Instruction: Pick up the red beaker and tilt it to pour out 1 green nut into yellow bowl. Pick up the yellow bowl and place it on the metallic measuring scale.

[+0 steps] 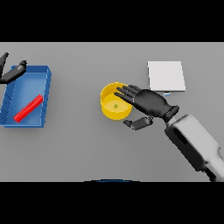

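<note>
Right hand (pixel 148 103) spread wide over yellow bowl (pixel 111 111), green nut (pixel 116 105) inside; nothing gripped. Risk: a loose closure tips the bowl, spilling the nut before the scale (pixel 166 76).

On the grey surface (pixel 87 144), the right robot hand (pixel 148 103) reaches with spread fingers over the yellow bowl (pixel 109 111) holding a green nut (pixel 116 105), near the scale (pixel 166 75), while the left robot hand (pixel 11 72) hangs by a blue tray (pixel 46 96) containing the red beaker (pixel 28 108).

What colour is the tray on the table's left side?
Blue; the tray holds a red beaker lying inside, seen in the head view.
</note>
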### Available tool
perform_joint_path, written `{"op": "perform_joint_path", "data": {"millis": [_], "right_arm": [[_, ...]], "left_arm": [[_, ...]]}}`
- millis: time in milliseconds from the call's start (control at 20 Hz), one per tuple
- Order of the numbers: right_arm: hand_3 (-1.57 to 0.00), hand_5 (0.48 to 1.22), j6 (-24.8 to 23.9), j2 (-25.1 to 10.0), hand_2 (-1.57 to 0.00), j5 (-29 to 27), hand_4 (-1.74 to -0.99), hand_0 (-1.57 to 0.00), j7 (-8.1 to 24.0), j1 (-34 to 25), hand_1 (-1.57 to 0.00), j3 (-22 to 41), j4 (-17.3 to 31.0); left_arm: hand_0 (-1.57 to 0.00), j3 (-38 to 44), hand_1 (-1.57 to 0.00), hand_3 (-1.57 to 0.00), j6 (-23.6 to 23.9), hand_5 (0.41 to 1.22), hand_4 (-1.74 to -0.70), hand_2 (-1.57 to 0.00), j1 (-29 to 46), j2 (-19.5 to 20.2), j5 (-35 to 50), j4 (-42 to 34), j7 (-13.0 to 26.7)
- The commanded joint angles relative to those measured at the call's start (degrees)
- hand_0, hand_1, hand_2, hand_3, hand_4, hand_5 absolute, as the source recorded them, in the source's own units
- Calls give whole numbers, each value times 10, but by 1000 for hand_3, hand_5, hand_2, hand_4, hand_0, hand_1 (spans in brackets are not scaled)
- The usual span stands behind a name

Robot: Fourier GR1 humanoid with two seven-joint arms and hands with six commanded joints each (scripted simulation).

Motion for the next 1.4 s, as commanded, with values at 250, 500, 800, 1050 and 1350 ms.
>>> {"op": "perform_joint_path", "data": {"millis": [250,500,800,1050,1350], "right_arm": [[1,652,41,22,1,30,-1157,1,-28,-74,1,52,88],[1,673,76,32,1,49,-1168,1,-27,-117,1,80,142],[-12,693,96,53,1,57,-1188,1,-25,-145,1,98,192],[-215,891,86,63,-189,60,-1309,-193,-34,-152,-183,100,219],[-969,1135,96,55,-1129,52,-1611,-1205,-54,-154,-1189,100,207]], "left_arm": [[1,2,1,1,4,693,-809,1,3,-3,2,-3,-1],[1,3,1,1,-4,702,-805,1,5,2,1,2,-14],[1,0,1,1,-2,708,-792,1,5,2,-3,4,-12],[1,-2,1,1,-1,711,-791,1,-3,0,-8,16,-19],[1,0,1,1,-4,709,-785,1,-2,5,-7,13,-20]]}}
